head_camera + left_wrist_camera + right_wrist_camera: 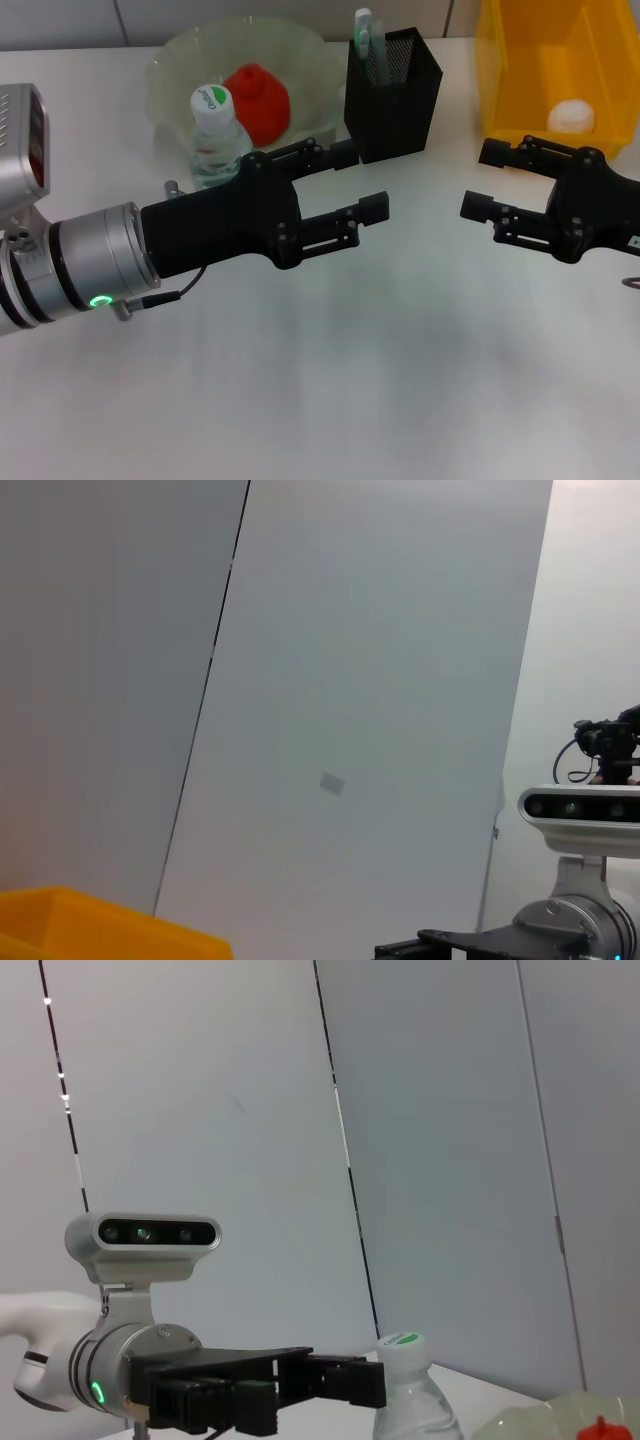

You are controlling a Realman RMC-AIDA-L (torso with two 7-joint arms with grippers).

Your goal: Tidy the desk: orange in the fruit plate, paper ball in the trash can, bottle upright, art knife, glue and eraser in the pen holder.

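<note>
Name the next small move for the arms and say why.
Probably just draw both arms back and stop. The orange sits in the fruit plate, the bottle stands upright, the paper ball lies in the yellow bin, and tools stand in the pen holder. The left gripper and right gripper hover open, holding nothing.

You have the orange (pixel 258 100) in the translucent fruit plate (pixel 180 60) at the surface's far left. Bottle (pixel 215 135) upright at the plate's near rim. Paper ball (pixel 571 115) in the yellow trash can (pixel 510 80), far right. Pen holder (pixel 395 95) between them holds tools.
</note>
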